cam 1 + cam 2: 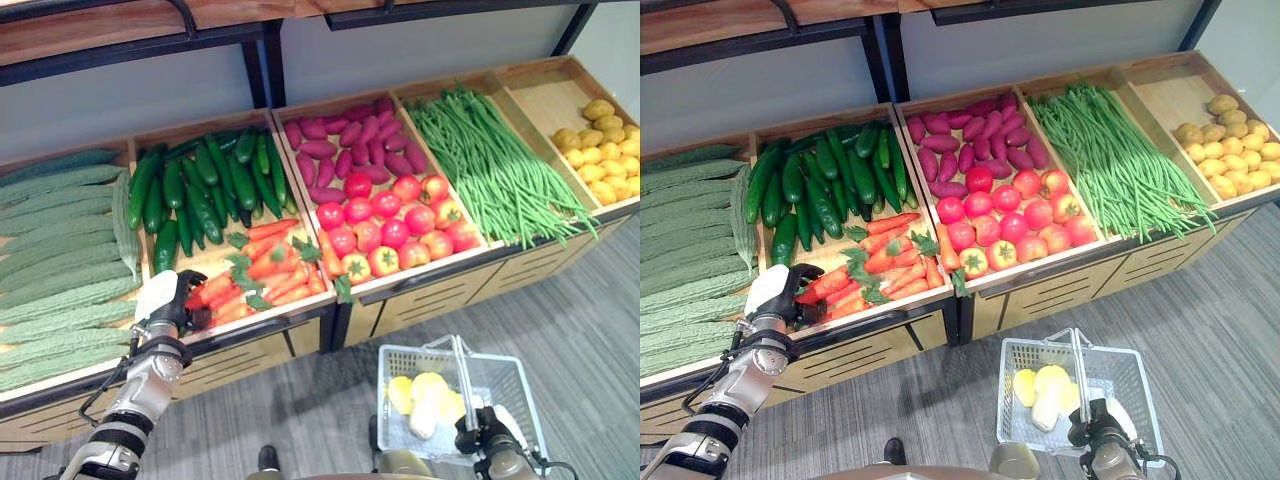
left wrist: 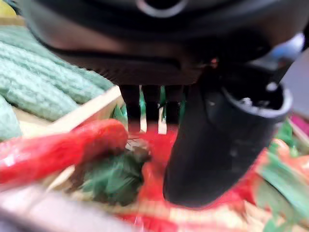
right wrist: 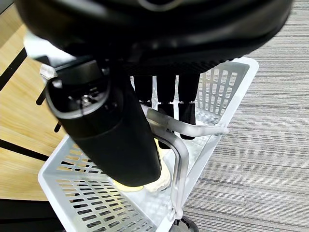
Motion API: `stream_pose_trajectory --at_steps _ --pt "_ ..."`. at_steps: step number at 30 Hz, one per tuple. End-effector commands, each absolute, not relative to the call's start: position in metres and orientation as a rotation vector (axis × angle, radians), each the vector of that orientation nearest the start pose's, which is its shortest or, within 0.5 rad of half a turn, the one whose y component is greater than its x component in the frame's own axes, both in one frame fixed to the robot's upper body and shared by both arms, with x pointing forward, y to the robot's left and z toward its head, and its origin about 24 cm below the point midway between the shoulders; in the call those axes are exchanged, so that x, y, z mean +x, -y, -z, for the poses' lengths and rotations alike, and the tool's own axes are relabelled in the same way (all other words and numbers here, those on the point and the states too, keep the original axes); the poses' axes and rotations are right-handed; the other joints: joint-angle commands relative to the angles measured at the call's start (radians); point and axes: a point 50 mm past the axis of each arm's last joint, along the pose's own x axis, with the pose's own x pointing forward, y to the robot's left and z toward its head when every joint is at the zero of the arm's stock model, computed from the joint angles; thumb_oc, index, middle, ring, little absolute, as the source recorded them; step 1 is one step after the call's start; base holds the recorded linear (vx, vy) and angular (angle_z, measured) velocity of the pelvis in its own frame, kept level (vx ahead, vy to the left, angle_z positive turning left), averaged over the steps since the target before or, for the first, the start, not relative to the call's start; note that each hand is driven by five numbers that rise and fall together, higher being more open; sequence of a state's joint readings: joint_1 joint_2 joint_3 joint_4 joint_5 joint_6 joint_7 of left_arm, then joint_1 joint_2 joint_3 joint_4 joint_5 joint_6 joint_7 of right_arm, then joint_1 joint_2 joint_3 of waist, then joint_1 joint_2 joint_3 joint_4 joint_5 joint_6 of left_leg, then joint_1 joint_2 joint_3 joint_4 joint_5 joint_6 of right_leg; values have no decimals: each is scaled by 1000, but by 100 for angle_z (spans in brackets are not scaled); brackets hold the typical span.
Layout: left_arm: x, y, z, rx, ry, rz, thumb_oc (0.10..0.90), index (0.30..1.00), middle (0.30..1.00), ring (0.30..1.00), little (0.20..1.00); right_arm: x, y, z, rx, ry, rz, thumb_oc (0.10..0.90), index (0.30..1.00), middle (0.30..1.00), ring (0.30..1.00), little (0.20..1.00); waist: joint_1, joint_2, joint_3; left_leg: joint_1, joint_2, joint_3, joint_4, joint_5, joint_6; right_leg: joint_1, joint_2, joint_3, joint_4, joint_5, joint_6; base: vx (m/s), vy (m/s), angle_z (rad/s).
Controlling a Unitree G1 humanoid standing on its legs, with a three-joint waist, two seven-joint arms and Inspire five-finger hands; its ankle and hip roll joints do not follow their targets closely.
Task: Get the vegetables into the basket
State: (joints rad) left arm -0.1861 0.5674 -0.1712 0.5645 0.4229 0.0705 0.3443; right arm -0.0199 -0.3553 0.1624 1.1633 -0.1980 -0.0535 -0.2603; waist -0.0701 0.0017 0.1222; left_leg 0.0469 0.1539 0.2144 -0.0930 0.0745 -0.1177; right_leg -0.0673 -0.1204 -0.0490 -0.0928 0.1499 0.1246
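I see the carrots (image 1: 262, 268) heaped in the near half of a wooden bin, and my left hand (image 1: 172, 305) is down at the front corner of that heap. In its wrist view the fingers (image 2: 145, 104) point straight out over the carrots with the thumb (image 2: 219, 140) spread apart from them; one carrot (image 2: 58, 150) lies just beside the thumb, its green top below the fingers, and I see nothing held.

The white basket (image 1: 510, 385) hangs over the grey carpet, well apart from those fingers. My right hand (image 3: 145, 121) has its fingers curled over the basket's metal handle (image 3: 181, 130), thumb alongside. Under those fingers, in the basket, lie pale yellow and white vegetables (image 1: 425, 397).

Beyond the left fingertips, in the far half of the carrot bin, are dark green cucumbers (image 1: 200, 185). To the outer side of that hand, the next bin holds bitter gourds (image 1: 60, 270). On the thumb side, the neighbouring bin has tomatoes (image 1: 390, 225) at the front and purple sweet potatoes (image 1: 350, 145) behind. Further on come long green beans (image 1: 490, 165), then potatoes (image 1: 602, 140) in the end bin.

I can read no labels or writing.
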Motion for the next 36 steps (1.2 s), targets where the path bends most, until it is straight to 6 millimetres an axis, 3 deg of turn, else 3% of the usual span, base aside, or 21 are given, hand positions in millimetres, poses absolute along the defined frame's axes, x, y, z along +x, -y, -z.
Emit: stream_pose_trajectory --at_steps 1,10,19,23,26,31,36 --pt "296 -309 -58 1163 -137 -387 400 300 300 300 300 113 298 129 -841 -1036 148 400 300 300 300 300 -10 -53 -10 -3 16 9 6 -29 -3 30 -78 -32 6 -28 68 7 4 -6" --pt "299 -319 -79 1239 -84 -427 400 300 300 300 300 109 298 131 -837 -1049 146 400 300 300 300 300 -9 -49 -24 10 14 8 6 -35 -3 42 -79 -35 6 -34 69 2 0 -1" --pt "300 -317 -112 1228 83 -486 400 300 300 300 300 107 298 132 -828 -1060 139 400 300 300 300 300 -2 -45 -42 23 11 3 6 -39 -3 63 -82 -43 6 -39 70 -2 1 1" --pt "297 -307 -118 1086 179 -520 400 300 300 300 300 106 296 134 -817 -1071 137 400 300 300 300 300 0 -48 -48 25 11 0 6 -40 -2 67 -85 -45 6 -39 70 -2 0 1" --pt "290 -292 -120 877 282 -521 400 300 300 300 300 109 291 134 -805 -1052 132 400 300 300 300 300 -1 -55 -52 27 8 1 6 -42 -1 68 -87 -43 6 -37 69 -5 1 2" --pt "284 -273 -127 714 399 -457 400 300 300 300 300 107 287 137 -783 -1049 128 400 300 300 300 300 -1 -61 -51 32 5 3 6 -45 1 70 -91 -40 6 -36 69 0 0 0" --pt "280 -267 -122 601 413 -440 400 300 300 300 300 104 284 138 -769 -1043 124 400 300 300 300 300 -5 -65 -55 34 5 7 6 -46 1 70 -93 -38 6 -36 69 0 0 0"
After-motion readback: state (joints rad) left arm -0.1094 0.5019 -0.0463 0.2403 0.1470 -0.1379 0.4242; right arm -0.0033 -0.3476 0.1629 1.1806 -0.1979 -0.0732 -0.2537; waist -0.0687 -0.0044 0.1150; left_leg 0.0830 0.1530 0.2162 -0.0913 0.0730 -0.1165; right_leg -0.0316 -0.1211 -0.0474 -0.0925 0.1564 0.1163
